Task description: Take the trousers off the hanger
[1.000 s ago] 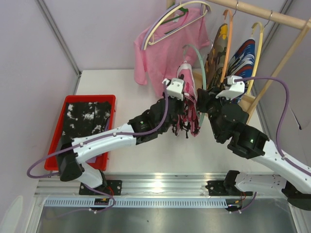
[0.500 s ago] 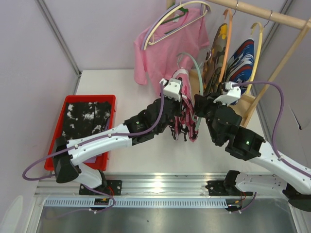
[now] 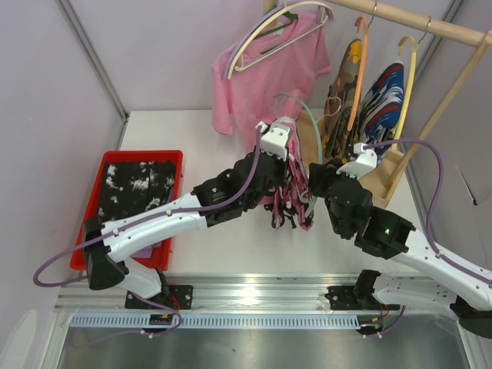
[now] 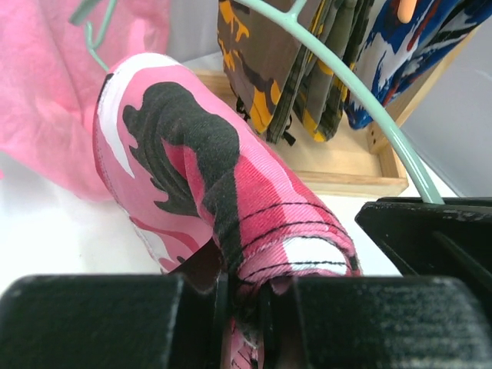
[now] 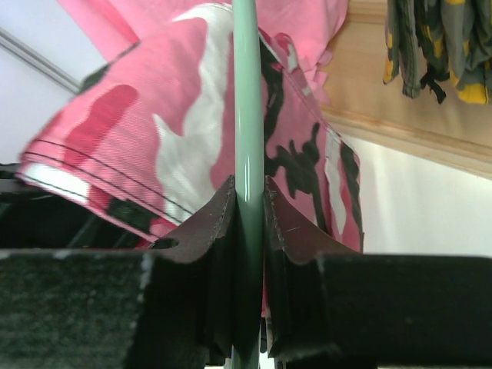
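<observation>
Pink-and-black camouflage trousers (image 3: 288, 188) hang folded over a mint-green hanger (image 3: 306, 108) above the table, off the rail. My left gripper (image 4: 250, 296) is shut on the trousers (image 4: 231, 192), pinching a fold of cloth. My right gripper (image 5: 247, 269) is shut on the hanger (image 5: 247, 115), its bar clamped between the pads, with the trousers (image 5: 154, 138) draped behind it. In the top view the left gripper (image 3: 278, 163) and right gripper (image 3: 314, 178) face each other across the trousers.
A wooden rack (image 3: 453, 34) at the back right carries yellow-olive camouflage trousers (image 3: 342, 84) and blue, white and red ones (image 3: 384, 88) on hangers. A plain pink T-shirt (image 3: 265, 73) hangs on the left. A red tray (image 3: 175, 165) with dark patterned cloth lies at the table's left.
My right gripper has moved down with the hanger, while my left gripper has barely moved. The hanger has tilted and the trousers hang lower over the table.
</observation>
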Robot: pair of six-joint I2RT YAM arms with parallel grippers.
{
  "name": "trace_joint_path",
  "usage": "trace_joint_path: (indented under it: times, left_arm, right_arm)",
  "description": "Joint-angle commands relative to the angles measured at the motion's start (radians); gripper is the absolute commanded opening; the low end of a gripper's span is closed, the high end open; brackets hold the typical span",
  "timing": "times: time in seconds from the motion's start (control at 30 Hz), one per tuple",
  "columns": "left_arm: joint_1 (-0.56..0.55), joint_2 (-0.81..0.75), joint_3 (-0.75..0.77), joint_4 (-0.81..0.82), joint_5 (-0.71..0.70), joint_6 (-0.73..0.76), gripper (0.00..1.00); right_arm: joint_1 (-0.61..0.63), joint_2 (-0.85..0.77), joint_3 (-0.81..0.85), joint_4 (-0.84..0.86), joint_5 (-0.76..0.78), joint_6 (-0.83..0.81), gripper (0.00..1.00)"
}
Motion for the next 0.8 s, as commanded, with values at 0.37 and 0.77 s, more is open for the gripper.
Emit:
trace_joint_path:
  times: [0.37, 0.77]
  left_arm:
    - [0.005, -0.117, 0.172, 0.223, -0.013, -0.028, 0.0]
    - [-0.041, -0.2, 0.001, 0.408, 0.263, 0.13, 0.0]
  right_arm:
    - [0.023, -0.003, -0.121, -0.315, 0.043, 0.421, 0.0]
    - [0.025, -0.028, 0.017, -0.504, 0.101, 0.506, 0.0]
